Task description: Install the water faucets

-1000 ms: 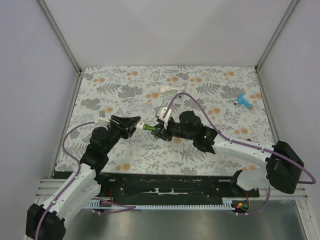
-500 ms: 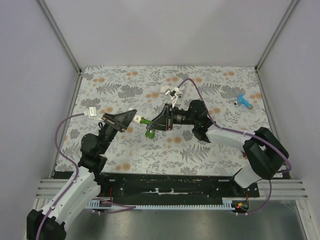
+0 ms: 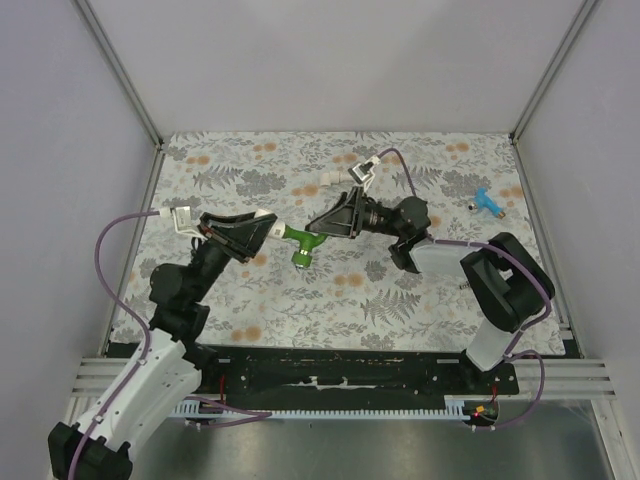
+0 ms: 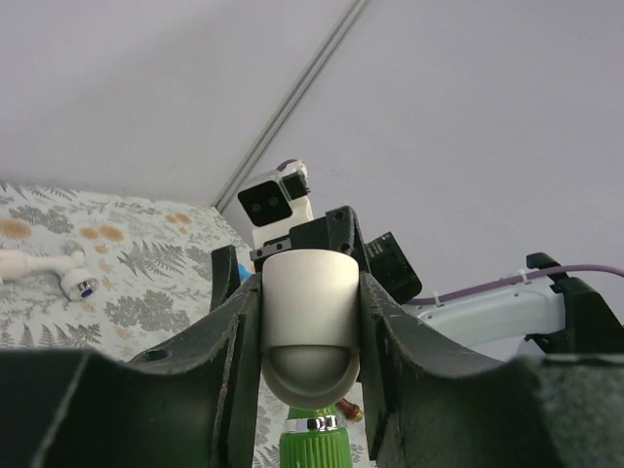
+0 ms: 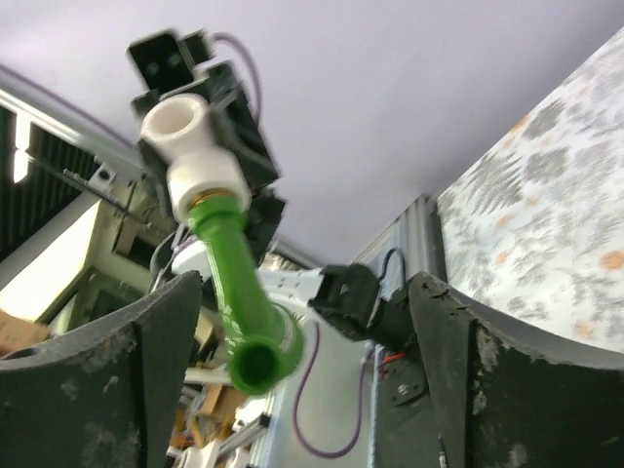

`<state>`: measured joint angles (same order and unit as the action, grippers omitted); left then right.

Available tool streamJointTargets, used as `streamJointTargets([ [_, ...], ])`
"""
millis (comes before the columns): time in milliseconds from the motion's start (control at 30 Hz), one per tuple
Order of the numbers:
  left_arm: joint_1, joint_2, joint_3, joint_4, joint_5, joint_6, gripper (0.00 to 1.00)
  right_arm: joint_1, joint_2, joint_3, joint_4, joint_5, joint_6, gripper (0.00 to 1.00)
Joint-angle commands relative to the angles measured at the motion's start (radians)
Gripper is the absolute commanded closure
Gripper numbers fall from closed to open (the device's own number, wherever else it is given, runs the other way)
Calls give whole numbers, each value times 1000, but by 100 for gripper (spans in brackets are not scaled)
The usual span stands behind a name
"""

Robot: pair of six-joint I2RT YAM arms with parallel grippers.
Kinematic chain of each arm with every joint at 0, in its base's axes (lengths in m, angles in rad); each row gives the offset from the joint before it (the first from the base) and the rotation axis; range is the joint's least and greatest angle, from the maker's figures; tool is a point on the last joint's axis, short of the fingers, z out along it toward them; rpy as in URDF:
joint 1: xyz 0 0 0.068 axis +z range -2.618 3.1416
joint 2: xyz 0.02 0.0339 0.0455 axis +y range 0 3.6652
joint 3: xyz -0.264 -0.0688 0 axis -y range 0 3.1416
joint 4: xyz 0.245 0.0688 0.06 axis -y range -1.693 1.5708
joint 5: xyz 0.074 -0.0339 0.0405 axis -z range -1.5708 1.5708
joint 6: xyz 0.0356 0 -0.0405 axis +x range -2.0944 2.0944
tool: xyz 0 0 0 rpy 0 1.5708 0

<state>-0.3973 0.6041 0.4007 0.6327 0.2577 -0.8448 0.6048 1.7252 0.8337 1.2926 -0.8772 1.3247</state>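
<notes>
bright green plastic water faucet (image 3: 300, 243) joined to short white elbow fitting (image 4: 310, 292).
left gripper (image 3: 262, 228) clamps the fitting; right gripper (image 3: 322, 222) spread wide around faucet.

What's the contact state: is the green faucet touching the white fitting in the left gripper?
Touching. The right wrist view shows the green faucet seated by its plain end against the mouth of the white fitting, with no gap between them.

Left arm (image 3: 150, 375): white link shells, black joints | right arm (image 3: 440, 262): same white-and-black build | purple cable (image 4: 585, 271) zip-tied along each | wrist camera (image 4: 276, 202): white block, two dark lenses | gripper fingers (image 5: 97, 390): matte black, scuffed grey
</notes>
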Motion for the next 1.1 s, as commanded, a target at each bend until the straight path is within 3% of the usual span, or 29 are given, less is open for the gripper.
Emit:
streamJointTargets([
  [0,-8,-38,112,-70,17,153,98,-83,-21,-10,85,38,8,2],
  [167,-9,-14,207,-266,-17,214,98,-155,-59,-38,-60,6,-109,2],
  [433,-11,23,377,-608,-172,390,98,-181,-343,-19,-881,157,-756,2],
  [600,-11,34,426,-688,-224,466,98,-181,-472,5,-1194,412,-1025,2],
  [667,-11,48,447,-715,-225,486,98,-181,-507,-13,-1192,438,-1068,2],
  [733,-9,62,474,-740,-216,500,98,-181,-550,-88,-1081,434,-1061,2],
  [900,-12,95,506,-749,-180,507,98,-181,-593,-372,-692,488,-1065,2],
  [1067,-15,132,526,-751,-158,483,98,-174,-562,-335,-704,345,-1076,6],
])
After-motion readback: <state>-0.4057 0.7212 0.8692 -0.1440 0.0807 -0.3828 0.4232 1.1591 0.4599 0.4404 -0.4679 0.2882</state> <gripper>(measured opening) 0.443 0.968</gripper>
